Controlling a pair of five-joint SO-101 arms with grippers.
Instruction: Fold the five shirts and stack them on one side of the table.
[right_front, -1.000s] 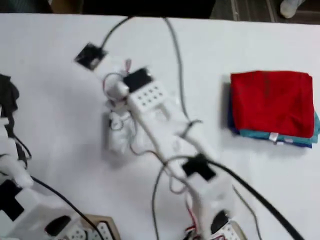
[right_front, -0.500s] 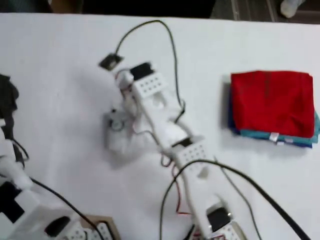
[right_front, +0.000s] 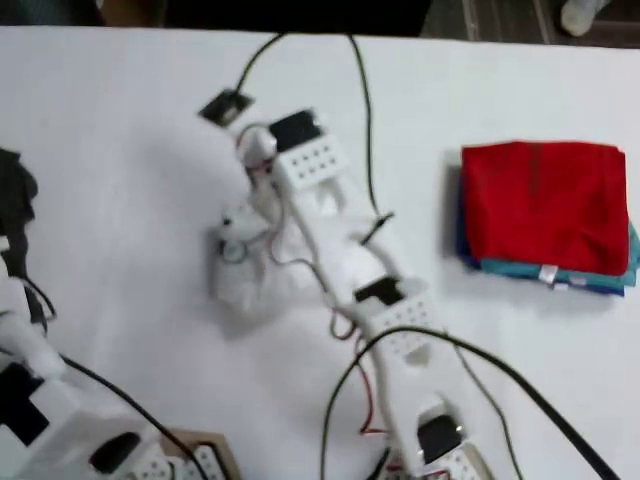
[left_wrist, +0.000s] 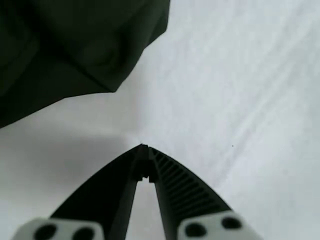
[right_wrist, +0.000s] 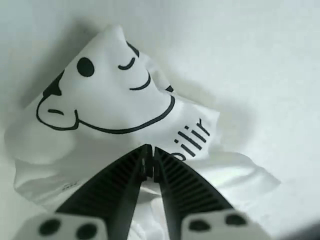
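Right gripper (right_wrist: 149, 167), tips together, hangs over a crumpled white shirt (right_wrist: 107, 102) printed with a cartoon face; white table (right_wrist: 250, 50) beneath.

Dark shirt (left_wrist: 75, 45): cut off by the picture's edge.
White shirt (right_front: 230, 285): right side hidden beneath right arm (right_front: 335, 245).
Stack under red shirt (right_front: 545, 200): only near edges visible; count unclear.

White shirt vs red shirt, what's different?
The white shirt lies crumpled; the red shirt is folded flat. The white shirt lies alone mid-table; the red shirt tops a stack at one side. The white shirt has a black cartoon print; the red shirt looks plain.
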